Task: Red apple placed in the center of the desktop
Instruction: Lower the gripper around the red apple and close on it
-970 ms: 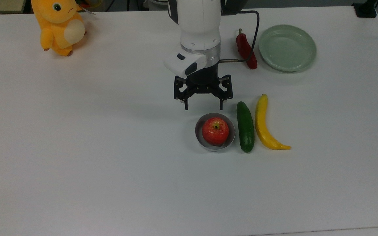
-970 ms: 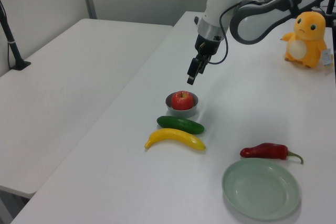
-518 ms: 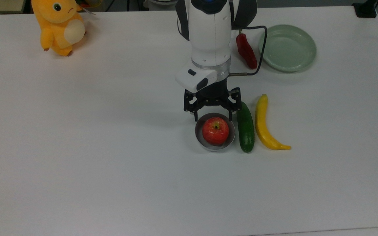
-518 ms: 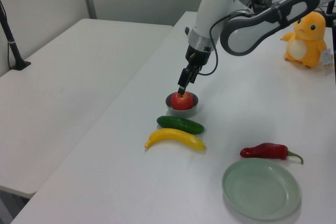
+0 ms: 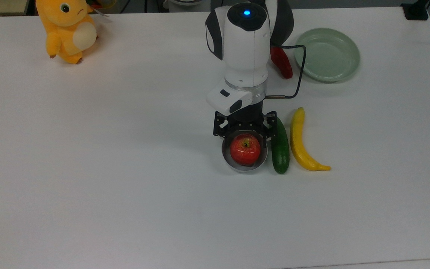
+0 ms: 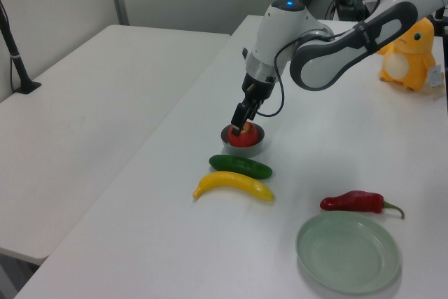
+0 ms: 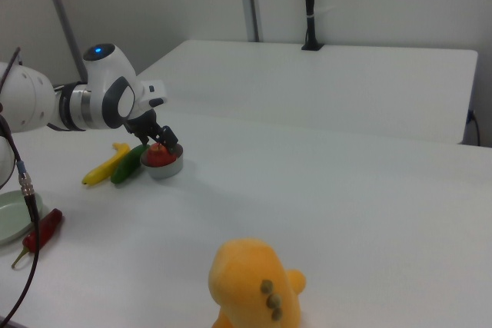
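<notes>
While the red apple (image 5: 245,150) sits in a small grey bowl (image 5: 244,165) at the table's (image 5: 125,186) four o'clock, the top view shows the pincer (image 5: 245,137) spread wide, empty, straddling it for grasping. Left view: cucumber (image 6: 241,166) beside bowl. Right view: pincer at the apple's twelve o'clock.

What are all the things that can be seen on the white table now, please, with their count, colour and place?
red apple: one, red, in the small bowl.
bowl: one, grey, beside the cucumber, on the top view's left of it.
cucumber: one, dark green, between bowl and banana.
banana: one, yellow, on the top view's right of the cucumber.
chili pepper: one, dark red, next to the plate.
plate: one, pale green.
plush toy: one, orange, far corner.
desktop: one, white.
gripper: one, black, fingers open, at the apple.
</notes>
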Available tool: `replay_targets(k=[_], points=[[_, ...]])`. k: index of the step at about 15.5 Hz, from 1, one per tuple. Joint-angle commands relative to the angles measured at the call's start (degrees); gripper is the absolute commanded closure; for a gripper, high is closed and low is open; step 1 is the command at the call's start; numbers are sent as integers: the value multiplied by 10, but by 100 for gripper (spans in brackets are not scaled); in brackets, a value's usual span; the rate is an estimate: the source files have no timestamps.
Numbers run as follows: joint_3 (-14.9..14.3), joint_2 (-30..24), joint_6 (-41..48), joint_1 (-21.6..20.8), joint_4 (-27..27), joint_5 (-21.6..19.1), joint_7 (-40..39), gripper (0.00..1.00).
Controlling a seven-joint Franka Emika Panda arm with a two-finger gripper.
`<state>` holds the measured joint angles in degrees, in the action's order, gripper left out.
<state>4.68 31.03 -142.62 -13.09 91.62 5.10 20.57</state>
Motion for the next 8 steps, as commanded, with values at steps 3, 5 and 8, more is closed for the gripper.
replay_targets(k=[3,5,8], points=[[-2,12,-6,-4,-13,25,17,0],[-2,13,-6,-4,-13,26,17,0],[-2,14,-6,-4,-12,29,17,0]])
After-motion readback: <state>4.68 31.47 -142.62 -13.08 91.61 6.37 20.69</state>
